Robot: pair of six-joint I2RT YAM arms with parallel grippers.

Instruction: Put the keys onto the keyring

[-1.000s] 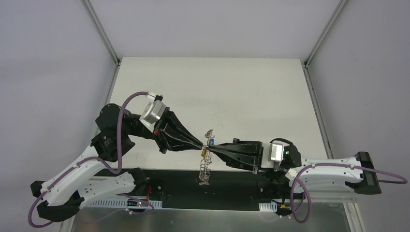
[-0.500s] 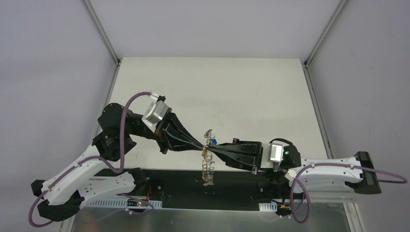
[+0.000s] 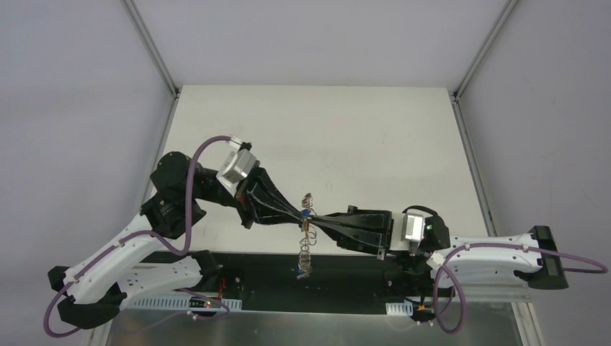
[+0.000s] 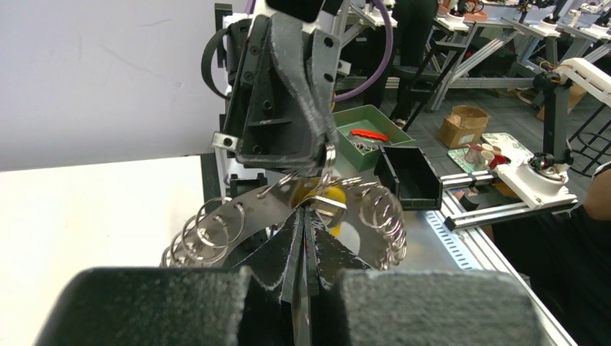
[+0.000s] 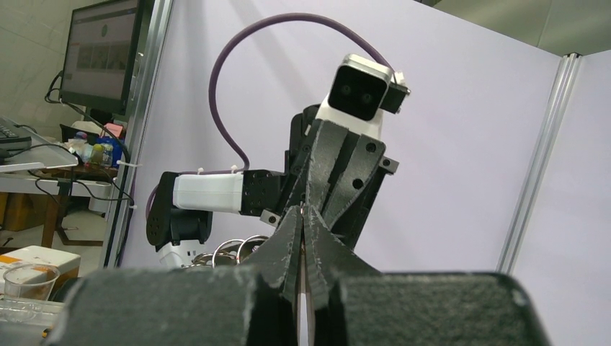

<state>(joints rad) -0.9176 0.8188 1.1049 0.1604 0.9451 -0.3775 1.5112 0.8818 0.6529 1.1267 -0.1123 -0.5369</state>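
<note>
From above, the spot where my left gripper (image 3: 302, 215) and right gripper (image 3: 315, 219) meet is too small to show what my left tips pinch, and the blue key (image 3: 308, 211) is only a speck. In the left wrist view my own fingers (image 4: 277, 250) cover the lower part of the keyring (image 4: 216, 229) and most of the yellow key (image 4: 328, 204), probably its whole blade. In the right wrist view they hide all but a few keyring loops
</note>
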